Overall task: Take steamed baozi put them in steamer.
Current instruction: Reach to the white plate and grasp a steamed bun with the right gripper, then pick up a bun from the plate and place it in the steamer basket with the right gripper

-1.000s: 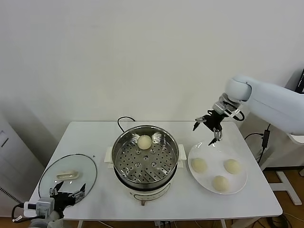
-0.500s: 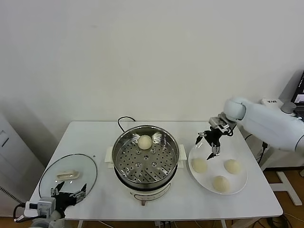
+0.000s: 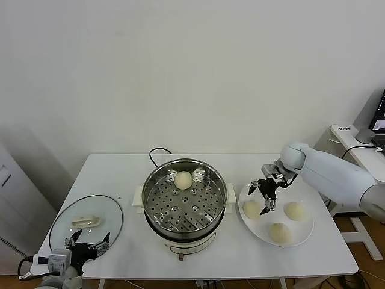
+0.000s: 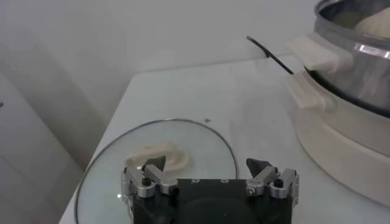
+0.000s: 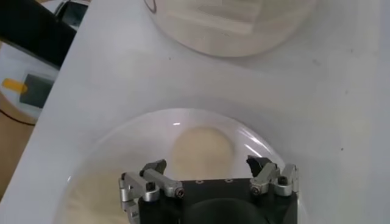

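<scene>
The steel steamer point(image 3: 183, 205) stands mid-table with one steamed baozi point(image 3: 183, 179) on its perforated floor at the far side. Three more pale baozi lie on a white plate point(image 3: 304, 227) to its right: point(image 3: 251, 209), point(image 3: 293, 210), point(image 3: 279, 232). My right gripper point(image 3: 264, 195) hangs open just above the plate's baozi nearest the steamer. In the right wrist view that baozi point(image 5: 201, 149) lies straight ahead between the spread fingers of the gripper point(image 5: 207, 165), not touched. My left gripper point(image 3: 89, 245) rests open at the table's front left corner.
A round glass lid point(image 3: 84, 220) with a white handle lies flat at the front left, under my left gripper point(image 4: 207, 165). The steamer's black cord point(image 3: 157, 152) runs behind the pot. A stand's feet show past the table's right edge.
My right arm has come down and moved slightly toward the steamer, from above the plate's far rim to just over the nearest plate baozi. The left arm has barely moved.
</scene>
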